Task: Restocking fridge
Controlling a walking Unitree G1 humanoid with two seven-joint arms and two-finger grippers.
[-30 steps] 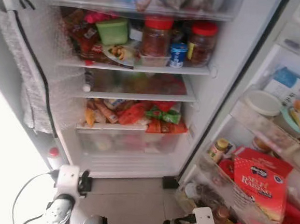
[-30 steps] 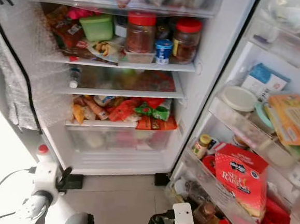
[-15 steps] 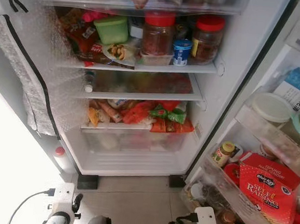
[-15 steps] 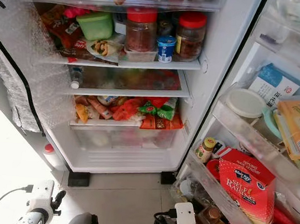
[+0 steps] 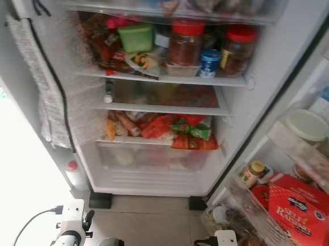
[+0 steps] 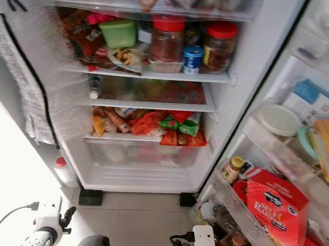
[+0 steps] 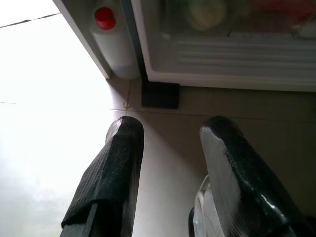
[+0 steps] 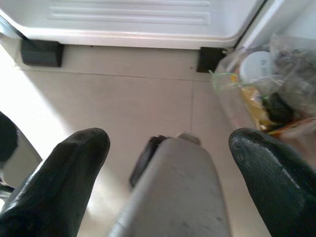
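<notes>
Since the earlier pictures the whole head view is shifting a little to the right and the left arm is sitting lower at the bottom edge, so it is mostly the camera that is moving; the food in the fridge (image 5: 252, 96) is not changing place.

Both arms are hanging low in front of the open fridge. The left gripper (image 7: 170, 148) is pointing down at the tiled floor (image 8: 123, 98) with its two fingers spread apart and nothing between them. The right gripper (image 8: 168, 153) is also spread wide and is carrying nothing; a grey part of the robot is lying between its fingers, not gripped. I judge that no item for restocking is in hand yet, so the robot is probably just looking at the shelves.

Jars with red lids (image 5: 185, 42) and a green box (image 5: 135, 36) are crowding the upper shelf. The middle shelf (image 5: 161, 94) is looking the most free, with one small bottle (image 5: 108, 90) lying at its left end. Packets (image 5: 169, 129) are filling the shelf under it. The door racks at the right are holding a red flour box (image 5: 299, 216), so that side is tight. A white bottle with a red cap (image 7: 112, 42) is standing on the floor just beside the left corner of the fridge.
</notes>
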